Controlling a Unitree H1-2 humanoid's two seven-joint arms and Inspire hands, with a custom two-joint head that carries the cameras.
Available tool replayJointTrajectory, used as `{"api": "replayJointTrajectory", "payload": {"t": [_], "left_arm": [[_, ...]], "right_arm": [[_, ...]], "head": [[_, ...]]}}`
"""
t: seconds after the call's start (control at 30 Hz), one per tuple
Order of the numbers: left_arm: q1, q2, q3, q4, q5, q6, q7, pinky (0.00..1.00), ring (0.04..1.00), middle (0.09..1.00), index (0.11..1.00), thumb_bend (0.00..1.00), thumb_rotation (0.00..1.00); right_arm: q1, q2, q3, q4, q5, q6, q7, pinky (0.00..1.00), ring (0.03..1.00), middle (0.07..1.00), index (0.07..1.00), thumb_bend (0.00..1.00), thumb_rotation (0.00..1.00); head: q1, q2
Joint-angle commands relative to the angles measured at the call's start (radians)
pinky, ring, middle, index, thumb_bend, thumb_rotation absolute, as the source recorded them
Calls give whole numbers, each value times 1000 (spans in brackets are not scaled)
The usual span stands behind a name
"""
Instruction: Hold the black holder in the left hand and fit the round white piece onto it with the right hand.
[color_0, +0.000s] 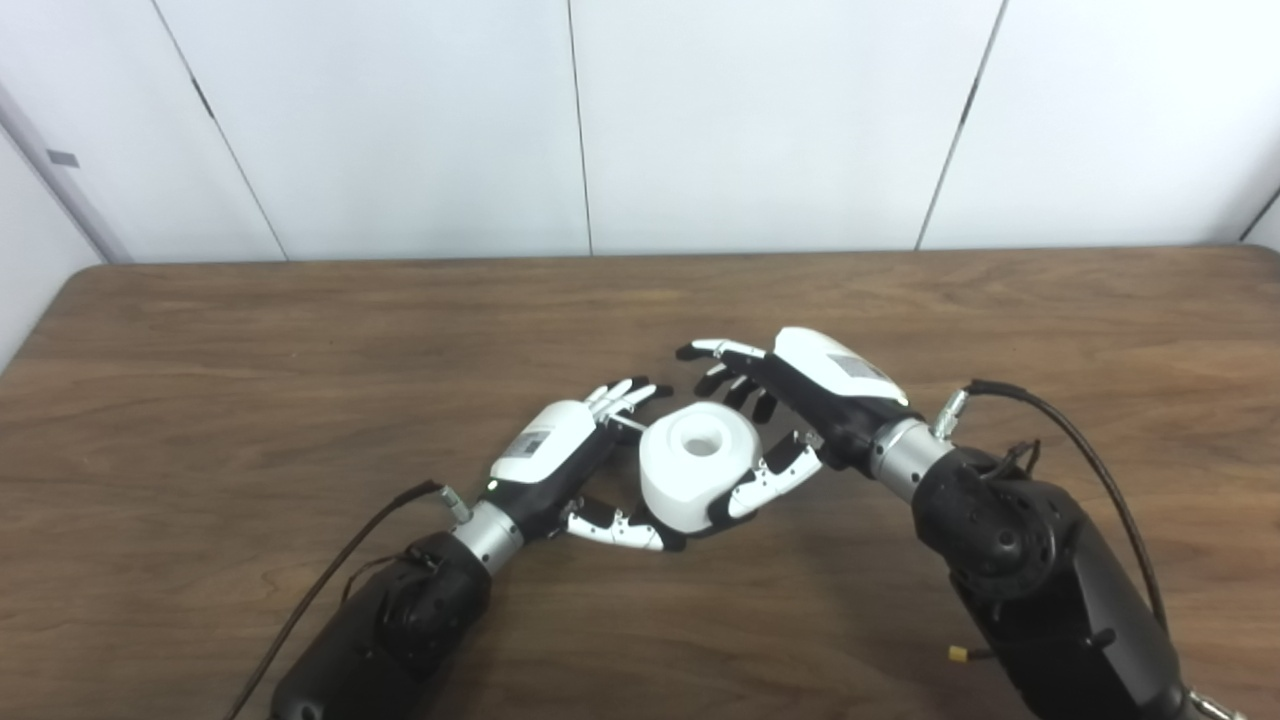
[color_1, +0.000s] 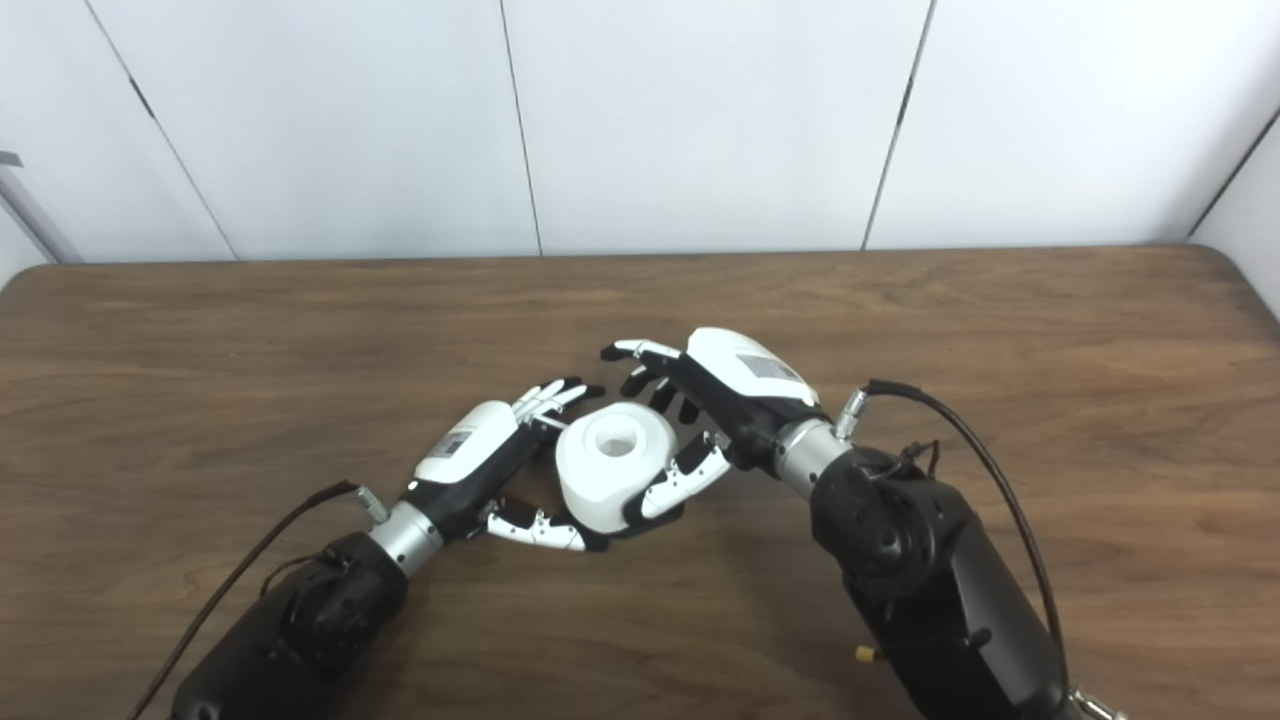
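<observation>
The round white piece (color_0: 698, 463) sits at the center of the frame, just below the middle, w/ a round hole in its top. Only the right hand is on it. The left hand (color_0: 570, 470) comes in from the lower left; its fingers (color_0: 625, 395) reach up along the piece's left side and its thumb (color_0: 620, 527) lies under the front edge, so it looks wrapped around the black holder from the left. The right hand (color_0: 790, 405) comes in from the lower right; its thumb (color_0: 765, 480) presses on the piece's right front side, and its dark-tipped fingers (color_0: 722, 362) curl over behind the piece, top right of it. So the left hand holds the black holder, the right hand the white piece. The black holder is under the piece, between the hands, but it's mostly hidden. All this is over the brown wood table (color_0: 250, 350), w/ a plain white wall (color_0: 750, 120) across the top of the frame. A black cable (color_0: 1080, 440) loops off the right wrist, another black cable (color_0: 330, 580) off the left wrist.
</observation>
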Motion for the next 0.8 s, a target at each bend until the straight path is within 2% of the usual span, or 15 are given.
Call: {"api": "replayJointTrajectory", "payload": {"t": [0.0, 0.17, 0.27, 0.37, 0.4, 0.6, 0.67, 0.77], "left_arm": [[35, -8, -46, 30, 41, 43, -87, 1000, 1000, 954, 483, 524, 61], [35, -3, -44, 26, 40, 44, -90, 1000, 1000, 955, 483, 524, 61], [35, -1, -44, 25, 40, 44, -90, 1000, 1000, 955, 483, 524, 61], [34, 3, -43, 25, 39, 41, -92, 1000, 1000, 956, 483, 524, 61], [33, 3, -43, 27, 38, 39, -92, 1000, 1000, 956, 483, 524, 61], [29, 8, -40, 29, 37, 43, -94, 1000, 1000, 960, 483, 524, 62], [29, 9, -37, 27, 34, 45, -95, 1000, 1000, 961, 483, 524, 62], [27, 10, -35, 26, 30, 51, -101, 1000, 1000, 962, 483, 524, 62]], "right_arm": [[-32, 8, -16, -42, -2, -20, -24, 580, 686, 756, 868, 836, 205], [-32, 18, -23, -39, -4, -21, -39, 564, 670, 741, 843, 850, 191], [-44, 9, -22, -51, -5, -4, -9, 575, 681, 753, 854, 853, 204], [-73, -22, -21, -78, -4, 31, 76, 608, 753, 833, 896, 866, 214], [-78, -26, -24, -83, -6, 37, 99, 608, 753, 833, 896, 866, 214], [-128, -91, -74, -103, -8, 41, 325, 629, 821, 918, 928, 928, 175], [-139, -117, -86, -106, 3, 41, 370, 641, 843, 941, 937, 940, 177], [-147, -155, -108, -103, 37, 41, 404, 622, 848, 945, 927, 970, 121]], "head": [[1, 1], [0, 0], [-3, 1], [-8, 0], [-10, 0], [-14, -3], [-15, -3], [-15, -4]]}}
